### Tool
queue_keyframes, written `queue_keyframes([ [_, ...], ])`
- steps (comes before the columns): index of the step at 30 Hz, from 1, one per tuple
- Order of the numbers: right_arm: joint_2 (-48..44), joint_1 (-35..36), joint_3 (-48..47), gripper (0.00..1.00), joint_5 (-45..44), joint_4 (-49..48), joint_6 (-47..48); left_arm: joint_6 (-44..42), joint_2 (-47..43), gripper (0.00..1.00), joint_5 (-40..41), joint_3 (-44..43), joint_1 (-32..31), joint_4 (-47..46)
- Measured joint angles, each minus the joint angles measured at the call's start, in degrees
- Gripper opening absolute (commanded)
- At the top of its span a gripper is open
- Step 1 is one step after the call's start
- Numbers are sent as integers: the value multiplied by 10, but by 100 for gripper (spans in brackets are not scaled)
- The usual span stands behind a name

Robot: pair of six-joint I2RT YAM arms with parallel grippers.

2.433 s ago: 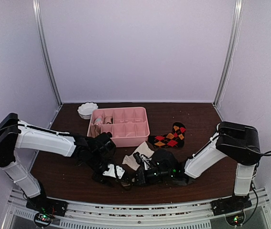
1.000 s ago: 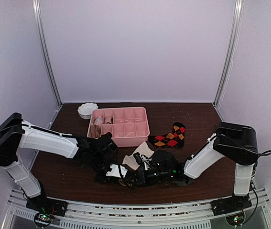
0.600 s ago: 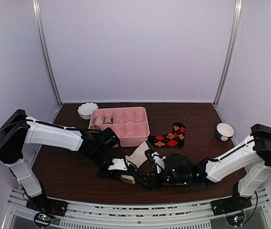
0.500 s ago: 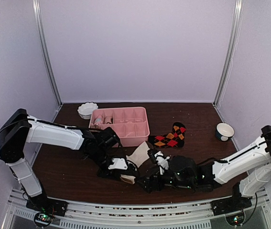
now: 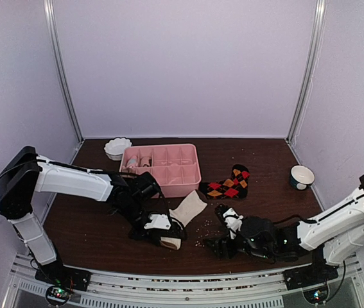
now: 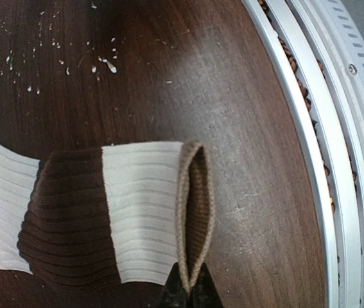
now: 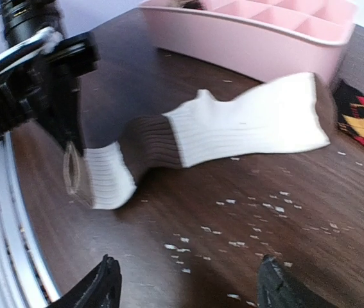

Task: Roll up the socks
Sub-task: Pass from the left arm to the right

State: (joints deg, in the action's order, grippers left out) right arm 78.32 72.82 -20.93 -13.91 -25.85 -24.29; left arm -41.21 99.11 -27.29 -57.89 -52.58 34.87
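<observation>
Your left gripper (image 6: pixel 187 295) is clamped shut on the brown-edged end of the cream-white sock (image 6: pixel 140 208), pinching it close to the table (image 6: pixel 246 96) near the front rail. From that pinch the sock runs flat across the wood toward the pink tray (image 5: pixel 169 189), and its far end lies just in front of the tray wall. Your right gripper (image 7: pixel 188 292) sits low over the table with its jaws spread wide and nothing between them, a little apart from the sock. The black argyle sock (image 5: pixel 228 183) lies flat near the tray's right front corner, touched by neither gripper.
</observation>
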Motion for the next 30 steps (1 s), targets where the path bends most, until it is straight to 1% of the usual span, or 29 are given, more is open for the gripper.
queue_keyframes([
  [2, 50, 17, -12, 66, 44, -67, 32, 0, 0, 0, -1, 0, 0, 0],
  [5, 110, 30, -9, 59, 82, -152, 64, 0, 0, 0, -5, 0, 0, 4],
  [8, 179, 31, -33, 52, 114, -202, 96, 0, 0, 0, -10, 0, 0, 10],
  [11, 224, 31, -74, 47, 132, -229, 118, 0, 0, 0, -11, 0, 0, 13],
  [16, 262, 31, -119, 43, 144, -268, 137, 0, -2, 0, -12, 0, 1, 16],
  [25, 311, 31, -134, 33, 169, -314, 129, 0, -3, 0, -12, 0, 3, 20],
  [30, 322, 31, -137, 22, 171, -334, 119, 2, -9, 0, -12, 0, 4, 28],
])
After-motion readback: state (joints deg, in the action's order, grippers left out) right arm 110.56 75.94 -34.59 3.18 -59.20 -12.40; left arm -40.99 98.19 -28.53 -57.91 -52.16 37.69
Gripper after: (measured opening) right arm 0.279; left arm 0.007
